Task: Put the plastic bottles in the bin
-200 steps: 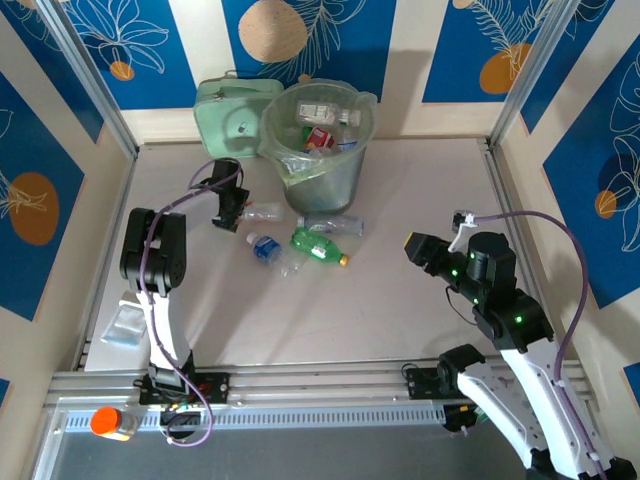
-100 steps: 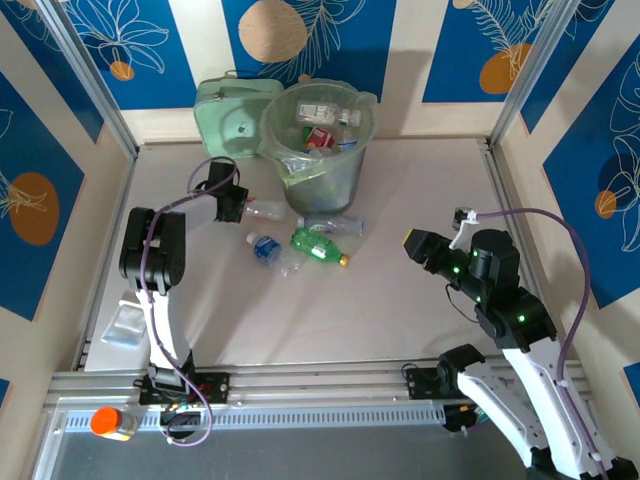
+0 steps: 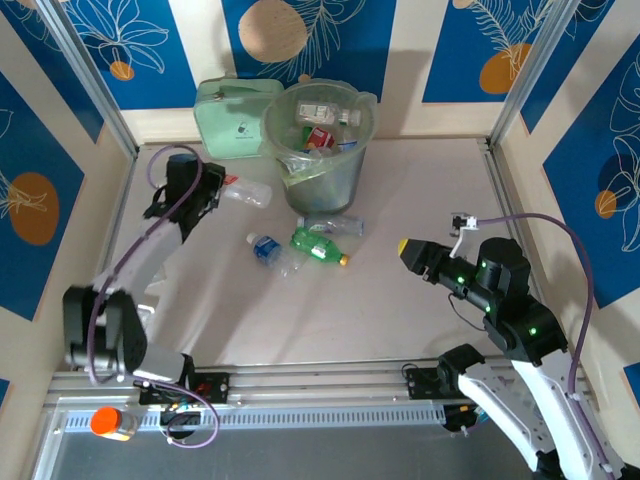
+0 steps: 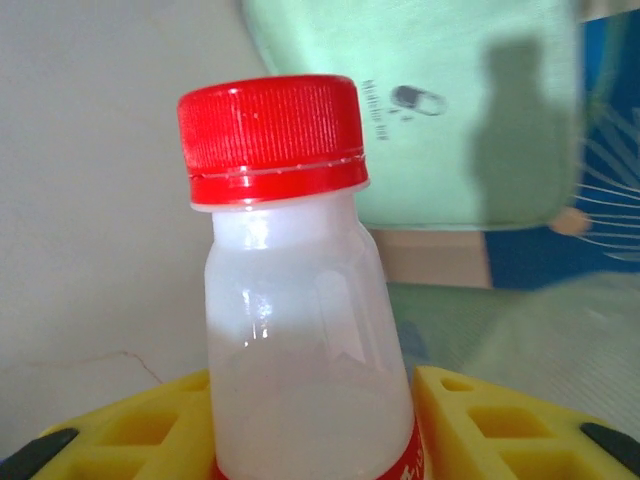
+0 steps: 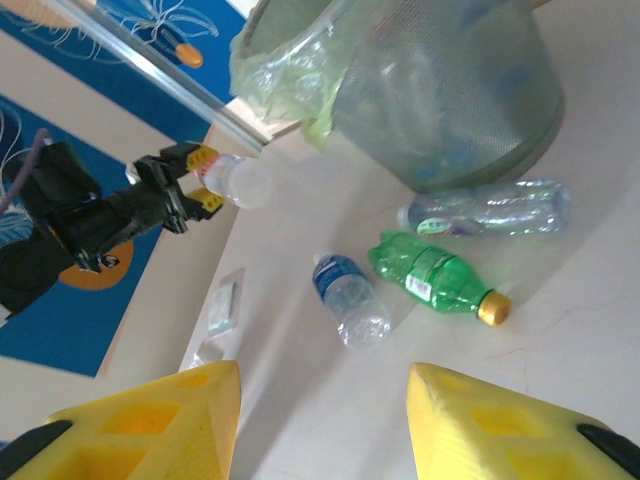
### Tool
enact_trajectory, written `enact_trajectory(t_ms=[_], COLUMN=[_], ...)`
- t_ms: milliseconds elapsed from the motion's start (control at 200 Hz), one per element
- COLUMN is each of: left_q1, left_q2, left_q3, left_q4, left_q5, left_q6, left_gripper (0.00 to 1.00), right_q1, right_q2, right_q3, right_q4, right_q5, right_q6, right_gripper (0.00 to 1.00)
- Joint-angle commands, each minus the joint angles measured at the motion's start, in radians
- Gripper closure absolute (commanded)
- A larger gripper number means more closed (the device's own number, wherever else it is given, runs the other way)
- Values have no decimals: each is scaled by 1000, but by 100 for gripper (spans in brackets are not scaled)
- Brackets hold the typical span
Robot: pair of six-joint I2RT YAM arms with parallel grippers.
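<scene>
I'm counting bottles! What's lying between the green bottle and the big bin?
A squashed clear bottle lies on its side between the green bottle and the bin. The top view and the right wrist view both show it.

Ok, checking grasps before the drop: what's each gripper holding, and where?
Left gripper clamps the red-capped bottle round its body, below the neck. Right gripper holds nothing.
</scene>
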Motion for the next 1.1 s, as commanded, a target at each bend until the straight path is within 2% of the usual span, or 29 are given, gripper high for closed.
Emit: enact_trajectory(t_ms=[0, 175, 245, 355, 455, 590, 730, 915, 1095], left_q1=[-10, -34, -39, -49, -74, -133, -211, -314, -336], left_q2=[-135, -339, -378, -401, -424, -438, -406, -366, -362], left_q3=[-119, -325, -330, -332, -333, -320, -288, -251, -260], left_q4=[83, 464, 496, 561, 593, 624, 665, 669, 682], left_q5=[28, 227, 329, 497, 576, 618, 639, 640, 623], left_q6=[70, 176, 230, 266, 305, 366, 401, 475, 495], left_gripper=[55, 55, 55, 55, 55, 55, 55, 56, 57], right_q1=[42, 127, 149, 171, 202, 229, 231, 242, 268], right_q2=[-4, 58, 118, 218, 285, 364, 525, 704, 788], right_q3=[-23, -34, -5, 68, 130, 188, 343, 487, 494], right_q4=[52, 147, 150, 126, 119, 190, 144, 143, 204], right_q5=[-48, -72, -100, -146, -116, -204, -276, -376, -469], right_q6=[22, -20, -79, -154, -172, -275, -344, -355, -326], right_gripper=[52, 40, 35, 32, 27, 24, 20, 16, 16])
